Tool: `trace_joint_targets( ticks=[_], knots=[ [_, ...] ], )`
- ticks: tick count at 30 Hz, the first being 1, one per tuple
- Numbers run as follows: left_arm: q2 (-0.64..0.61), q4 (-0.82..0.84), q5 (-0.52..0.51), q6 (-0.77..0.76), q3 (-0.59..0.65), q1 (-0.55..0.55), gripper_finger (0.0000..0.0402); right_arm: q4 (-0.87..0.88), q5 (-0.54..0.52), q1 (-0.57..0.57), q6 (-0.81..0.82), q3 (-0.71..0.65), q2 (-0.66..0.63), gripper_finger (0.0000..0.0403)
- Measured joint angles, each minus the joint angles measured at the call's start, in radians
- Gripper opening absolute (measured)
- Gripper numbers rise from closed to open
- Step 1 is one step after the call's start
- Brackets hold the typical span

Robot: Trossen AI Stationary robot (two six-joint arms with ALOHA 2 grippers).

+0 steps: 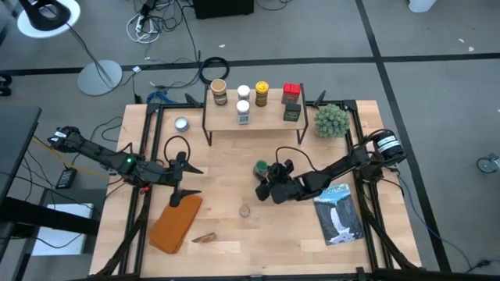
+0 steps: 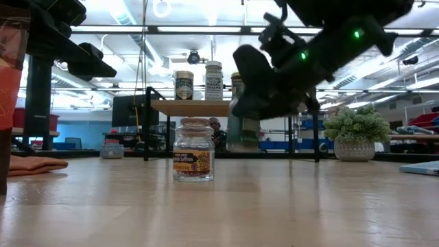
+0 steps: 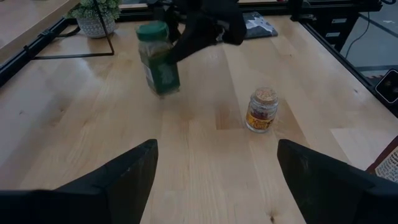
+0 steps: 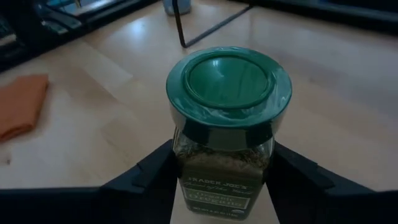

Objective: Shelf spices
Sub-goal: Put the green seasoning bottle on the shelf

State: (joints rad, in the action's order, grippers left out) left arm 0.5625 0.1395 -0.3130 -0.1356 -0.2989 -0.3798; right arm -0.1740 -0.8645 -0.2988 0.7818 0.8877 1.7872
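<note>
A glass spice jar with a green lid [image 4: 229, 81] sits between the fingers of my right gripper [image 4: 222, 171], mid-table in front of the shelf [image 1: 269, 119]. The left wrist view shows this jar [image 3: 158, 59] upright, its base a little above the wood. A small cork-topped spice jar [image 3: 262, 110] stands on its base on the table nearer the front edge. Several spices [image 1: 251, 97] stand on the shelf's wooden top. My left gripper [image 1: 187, 168] waits open at the table's left, pointing toward the middle. My right gripper pinches the green-lidded jar's glass body just under the lid [image 4: 186, 152], one finger on each side. The fingers come slanting down from the table's right side. The jar stays upright, lid up, and looks lifted just clear of the table.
An orange cloth [image 1: 176, 222] lies front left with a small brown scrap [image 1: 205, 237] beside it. A booklet [image 1: 340, 212] lies at the right. A spiky green plant ball [image 1: 330, 119] stands right of the shelf, a flat silver tin [image 1: 181, 123] left of it.
</note>
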Motion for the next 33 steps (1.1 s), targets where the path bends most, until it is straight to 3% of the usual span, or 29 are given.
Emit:
trace_joint_targets(
  ticks=[9,15,19,33],
  knots=[
    [0.0,0.0,0.0,0.0,0.0,0.0,0.0335,0.222,-0.006,0.048,-0.177,0.201,-0.069,0.0202],
    [0.0,0.0,0.0,0.0,0.0,0.0,0.0335,0.576,-0.007,0.125,-0.138,0.426,-0.072,0.0202],
    [0.0,0.0,0.0,0.0,0.0,0.0,0.0335,0.697,-0.045,0.17,-0.131,0.526,-0.072,0.0203],
    [0.0,0.0,0.0,0.0,0.0,0.0,0.0335,0.726,-0.082,0.335,0.017,0.52,-0.072,0.0204]
  ],
)
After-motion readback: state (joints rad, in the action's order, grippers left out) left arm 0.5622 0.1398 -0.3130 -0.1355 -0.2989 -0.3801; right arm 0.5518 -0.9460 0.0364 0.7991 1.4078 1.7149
